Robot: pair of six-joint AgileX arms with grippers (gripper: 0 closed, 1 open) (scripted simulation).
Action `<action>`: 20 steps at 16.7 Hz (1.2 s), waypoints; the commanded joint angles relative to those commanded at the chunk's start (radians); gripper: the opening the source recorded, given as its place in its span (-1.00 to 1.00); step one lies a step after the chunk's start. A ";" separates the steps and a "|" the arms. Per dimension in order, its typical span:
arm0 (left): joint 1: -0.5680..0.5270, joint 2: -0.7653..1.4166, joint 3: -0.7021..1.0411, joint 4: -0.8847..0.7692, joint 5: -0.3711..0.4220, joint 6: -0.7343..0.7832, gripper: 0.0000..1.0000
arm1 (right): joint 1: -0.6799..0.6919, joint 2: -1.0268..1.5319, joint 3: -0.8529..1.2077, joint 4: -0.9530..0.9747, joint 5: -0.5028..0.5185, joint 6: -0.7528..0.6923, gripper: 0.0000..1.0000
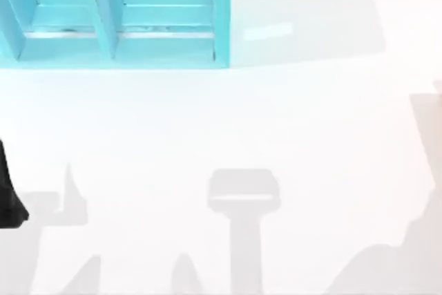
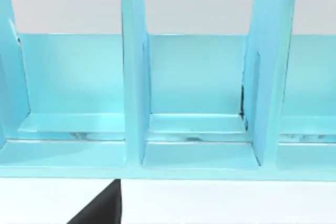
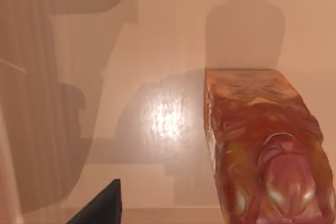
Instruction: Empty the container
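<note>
The turquoise divided container point(image 1: 117, 25) stands at the back left of the white bench point(image 1: 276, 122), its visible compartments bare. In the right wrist view a glossy reddish-brown block point(image 3: 257, 145) lies on a tan surface. It looks rigid and slick, best pinched across its long flat sides. Whether either gripper is open, I cannot tell.

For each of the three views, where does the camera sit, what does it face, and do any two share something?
Top view: above the table, looking down; blue container at upper left, dark arm part at left edge.
Left wrist view: faces the container's compartments; dark tip of its own gripper.
Right wrist view: faces a reddish-brown box.
Top and left wrist views share the container.
</note>
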 joint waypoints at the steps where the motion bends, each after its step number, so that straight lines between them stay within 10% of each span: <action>1: 0.000 0.000 0.000 0.000 0.000 0.000 1.00 | -0.001 0.011 -0.022 0.033 0.000 0.000 1.00; 12: 0.000 0.000 0.000 0.000 0.000 0.000 1.00 | 0.004 0.098 -0.149 0.247 0.001 0.006 1.00; 20: 0.000 0.000 0.000 0.000 0.000 0.000 1.00 | 0.004 0.098 -0.149 0.247 0.001 0.006 -0.21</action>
